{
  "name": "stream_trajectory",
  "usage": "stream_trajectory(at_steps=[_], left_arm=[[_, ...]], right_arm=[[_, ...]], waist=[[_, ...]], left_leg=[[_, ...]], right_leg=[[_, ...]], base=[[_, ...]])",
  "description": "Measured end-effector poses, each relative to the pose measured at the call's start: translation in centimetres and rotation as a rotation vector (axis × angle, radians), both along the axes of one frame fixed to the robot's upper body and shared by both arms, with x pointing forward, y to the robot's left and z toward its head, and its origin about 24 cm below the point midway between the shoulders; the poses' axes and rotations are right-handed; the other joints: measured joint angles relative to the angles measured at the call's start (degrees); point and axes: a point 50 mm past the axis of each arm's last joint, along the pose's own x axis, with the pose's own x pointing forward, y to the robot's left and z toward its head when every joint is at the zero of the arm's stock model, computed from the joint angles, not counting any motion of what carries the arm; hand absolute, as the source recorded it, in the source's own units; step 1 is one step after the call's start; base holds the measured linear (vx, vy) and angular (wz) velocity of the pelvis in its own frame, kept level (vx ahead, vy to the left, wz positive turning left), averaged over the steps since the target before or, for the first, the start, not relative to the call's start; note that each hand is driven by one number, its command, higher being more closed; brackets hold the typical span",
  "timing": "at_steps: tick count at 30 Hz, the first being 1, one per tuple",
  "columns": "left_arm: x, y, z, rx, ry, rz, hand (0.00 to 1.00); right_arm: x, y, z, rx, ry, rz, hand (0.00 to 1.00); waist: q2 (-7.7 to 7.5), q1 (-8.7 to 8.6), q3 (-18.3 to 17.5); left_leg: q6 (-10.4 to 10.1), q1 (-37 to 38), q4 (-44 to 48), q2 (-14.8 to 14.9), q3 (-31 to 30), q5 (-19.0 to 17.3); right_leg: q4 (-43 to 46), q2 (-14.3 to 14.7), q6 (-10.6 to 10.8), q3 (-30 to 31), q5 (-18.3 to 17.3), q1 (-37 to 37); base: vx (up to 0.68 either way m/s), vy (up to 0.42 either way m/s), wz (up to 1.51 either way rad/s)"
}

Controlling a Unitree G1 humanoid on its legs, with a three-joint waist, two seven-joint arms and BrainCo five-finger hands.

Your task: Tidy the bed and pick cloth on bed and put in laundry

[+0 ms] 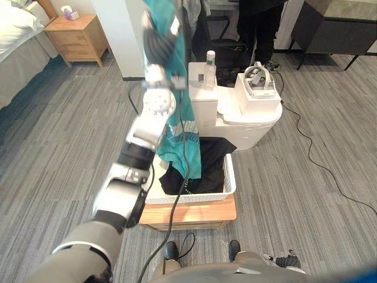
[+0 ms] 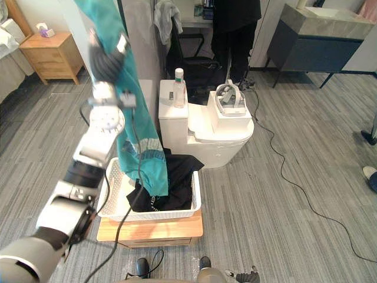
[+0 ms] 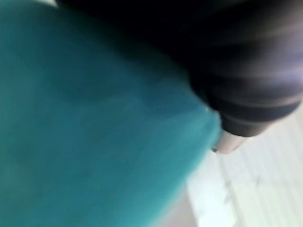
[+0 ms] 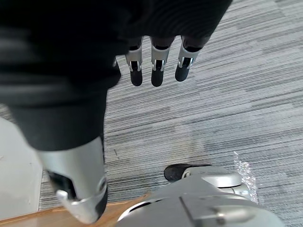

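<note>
A long teal cloth [image 1: 182, 130] hangs from my raised left hand [image 1: 160, 36], which is shut on its upper part high above the floor. The cloth's lower end drops into a white laundry basket [image 1: 230, 171] that holds black clothes [image 1: 215, 156]. In the left wrist view the teal cloth [image 3: 85, 132] lies right against the hand's dark cover. My right hand [image 4: 156, 66] hangs low over the grey floor, fingers straight and holding nothing.
The basket rests on a low wooden stand [image 1: 194, 213]. Behind it is a white unit [image 1: 247, 121] carrying a bottle [image 1: 210, 71] and a headset [image 1: 259, 79]. A nightstand [image 1: 76, 38] and the bed's corner [image 1: 17, 41] are far left. A person [image 2: 235, 23] stands behind.
</note>
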Motion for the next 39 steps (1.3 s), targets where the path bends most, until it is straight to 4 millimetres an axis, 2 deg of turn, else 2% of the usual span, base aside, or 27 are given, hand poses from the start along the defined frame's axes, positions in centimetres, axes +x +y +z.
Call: stream_trajectory(at_steps=[1, 3, 4, 6, 11, 17, 18, 23, 25, 34, 39], left_arm=[[-0.3, -0.1, -1.9, 0.019, 0.066, -0.019, 1.0], [-1.6, -0.5, -7.6, 0.031, 0.273, -0.06, 1.0], [-1.7, -0.5, -8.1, 0.032, 0.293, -0.063, 1.0], [-3.0, -0.2, -12.5, 0.027, 0.471, -0.073, 1.0], [-4.4, 0.3, -17.1, 0.057, 0.673, -0.06, 1.0], [-4.9, 1.4, -18.9, 0.1, 0.753, 0.003, 1.0], [-4.9, 1.6, -19.1, 0.103, 0.761, 0.013, 0.0], [-6.0, 4.6, -23.1, 0.175, 0.963, 0.163, 0.0], [-6.4, 5.2, -23.9, 0.176, 1.007, 0.188, 0.0], [-8.2, 5.7, -25.6, 0.159, 1.083, 0.206, 0.0], [-10.3, 5.1, -25.5, 0.012, 1.052, 0.181, 0.0]], right_arm=[[0.0, 0.0, 0.0, 0.004, 0.002, -0.015, 0.0], [-0.2, 0.2, -0.1, 0.012, 0.017, -0.025, 0.0], [-0.2, 0.2, -0.1, 0.012, 0.018, -0.025, 0.0], [-0.2, 0.3, -0.1, 0.015, 0.024, -0.023, 0.0], [0.1, 0.3, -0.2, 0.018, 0.036, -0.018, 0.0], [1.5, 0.4, 0.0, 0.012, 0.012, 0.008, 0.0], [1.6, 0.5, 0.0, 0.013, 0.013, 0.009, 0.0], [3.1, 0.5, 0.3, 0.009, -0.012, 0.017, 0.0], [3.3, 0.4, 0.3, 0.007, -0.015, 0.011, 0.0], [3.5, 0.4, 0.3, 0.011, -0.024, -0.012, 0.0], [3.3, 0.3, 0.3, 0.011, -0.021, -0.009, 0.0]], waist=[[0.0, -0.05, 0.3], [-0.29, -0.08, 1.4], [-0.29, -0.07, 1.4], [-0.24, 0.06, 1.7], [-0.07, 0.08, 2.1], [0.05, 0.04, 3.6], [0.03, 0.04, 3.7], [0.4, -0.04, 5.1], [0.5, -0.03, 5.2], [0.58, 0.03, 6.3], [0.59, 0.41, 6.2]], left_leg=[[0.0, 0.1, 0.0, 0.0, 0.1, -0.1], [-0.1, 0.5, 0.0, 0.1, 0.9, -0.5], [-0.1, 0.5, 0.0, 0.1, 0.9, -0.6], [-0.1, 1.2, 0.0, 0.0, 2.0, -1.2], [0.0, 1.4, 0.0, 0.1, 2.5, -1.6], [-0.8, 1.2, 0.0, 0.5, 2.8, -2.2], [-0.8, 1.2, 0.0, 0.5, 2.8, -2.2], [-0.8, 1.2, 0.0, 1.2, 3.2, -2.3], [-0.9, 1.2, 0.0, 1.3, 3.3, -2.3], [-1.2, 1.4, 0.0, 1.4, 3.9, -2.5], [-1.3, 1.8, 0.1, 1.4, 4.0, -2.6]], right_leg=[[0.3, 0.0, 0.0, 0.0, -0.2, 0.0], [0.6, 0.0, -0.1, 0.2, -0.6, -0.2], [0.6, 0.0, -0.1, 0.3, -0.6, -0.2], [0.6, 0.0, 0.1, 1.3, -1.0, -0.2], [0.6, -0.1, 0.2, 1.4, -1.2, -0.3], [-0.3, 0.3, 0.1, 1.4, -1.4, -0.3], [-0.4, 0.4, 0.1, 1.4, -1.4, -0.3], [-0.7, 1.1, -0.2, 1.4, -1.6, -0.2], [-0.8, 1.2, -0.3, 1.4, -1.6, -0.2], [-0.8, 1.2, -0.3, 1.6, -1.6, -0.2], [-1.0, 1.2, -0.3, 1.6, -1.6, 0.3]], base=[[0.02, 0.004, -0.07], [0.04, -0.002, -0.11], [0.04, -0.005, -0.16], [0.07, -0.004, -0.2], [0.09, -0.012, -0.06], [0.09, -0.024, -0.03], [0.09, -0.041, -0.03], [0.05, -0.029, -0.02], [0.02, -0.01, 0.0], [0.0, 0.001, -0.01], [0.0, 0.0, 0.0]])
